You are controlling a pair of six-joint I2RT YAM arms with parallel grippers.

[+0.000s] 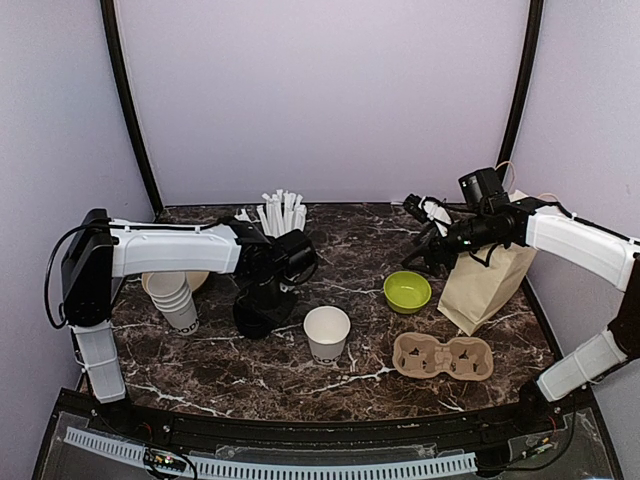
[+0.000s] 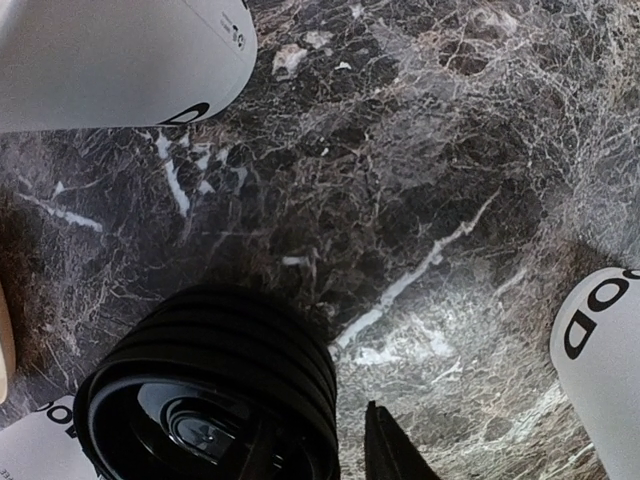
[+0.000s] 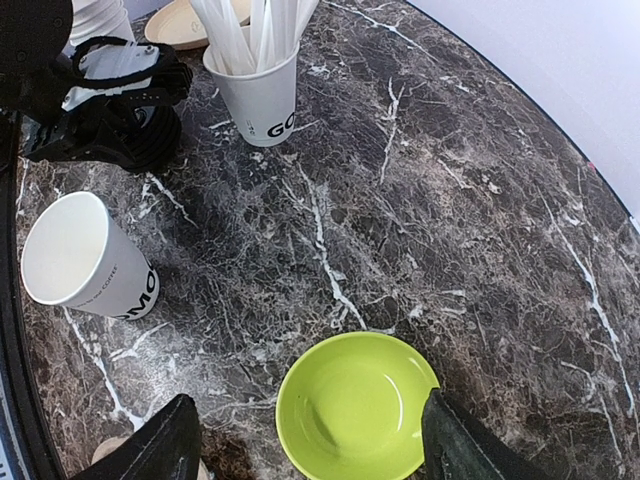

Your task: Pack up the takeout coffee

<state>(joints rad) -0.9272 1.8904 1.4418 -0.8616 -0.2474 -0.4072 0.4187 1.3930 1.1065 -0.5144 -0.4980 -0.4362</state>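
Note:
No takeout coffee with a lid on shows in any view. A lidless white cup (image 1: 327, 332) with black lettering stands mid-table, also seen in the right wrist view (image 3: 85, 265). To its left stands a stack of black lids (image 1: 255, 315). My left gripper (image 1: 268, 285) hangs right over that stack. In the left wrist view one dark finger (image 2: 392, 452) sits just right of the lid stack (image 2: 210, 395), with a sliver of table between them; the other finger is hard to make out. My right gripper (image 3: 305, 450) stands open above a green bowl (image 3: 350, 410), holding nothing.
A cup of white straws (image 1: 283, 215) stands at the back. Stacked lidless cups (image 1: 175, 300) stand in front of a tan plate (image 1: 196, 280) at the left. A brown paper bag (image 1: 487, 285) stands at the right. A cardboard cup carrier (image 1: 442, 356) lies in front of the bag.

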